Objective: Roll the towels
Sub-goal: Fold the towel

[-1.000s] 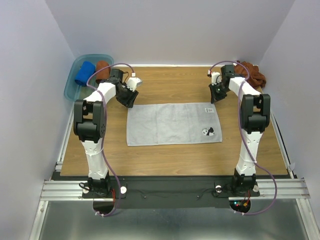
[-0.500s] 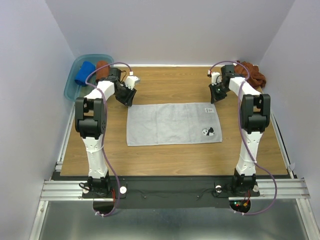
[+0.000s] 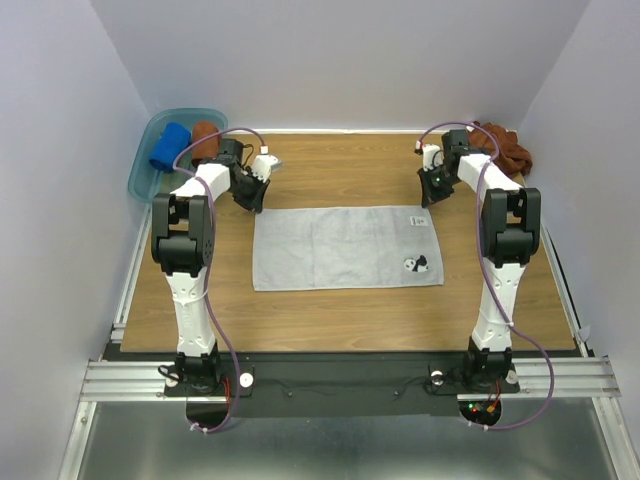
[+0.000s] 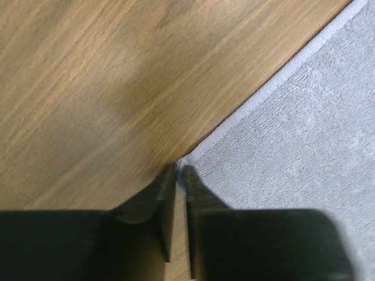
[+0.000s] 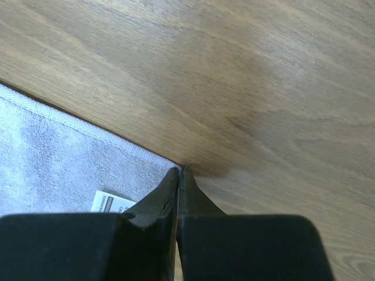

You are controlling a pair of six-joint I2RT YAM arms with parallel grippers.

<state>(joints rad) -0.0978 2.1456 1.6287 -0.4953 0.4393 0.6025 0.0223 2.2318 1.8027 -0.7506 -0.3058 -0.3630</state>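
Note:
The light grey towel [image 3: 345,248] lies flat and spread out mid-table, with a panda patch near its right edge. My left gripper [image 3: 251,199] is down at its far left corner; in the left wrist view the jaws [image 4: 180,170] stand nearly together, pinching the corner of the grey towel [image 4: 304,134]. At the far right corner my right gripper [image 3: 428,199] is shut, its tips [image 5: 179,169] closed on the corner of the grey towel [image 5: 53,158] beside a white label [image 5: 108,202]. The rust-brown towel [image 3: 506,147] lies bunched at the back right.
A translucent blue tub [image 3: 150,135] stands at the back left corner, holding a blue roll [image 3: 169,146] and a brown roll [image 3: 204,140]. Walls close in the table on the left, back and right. Bare wood [image 3: 340,165] lies behind the grey towel.
My left jaws have closed in from wide apart onto the towel's far left corner, and the left wrist shifted slightly. The right arm and the towel have not moved.

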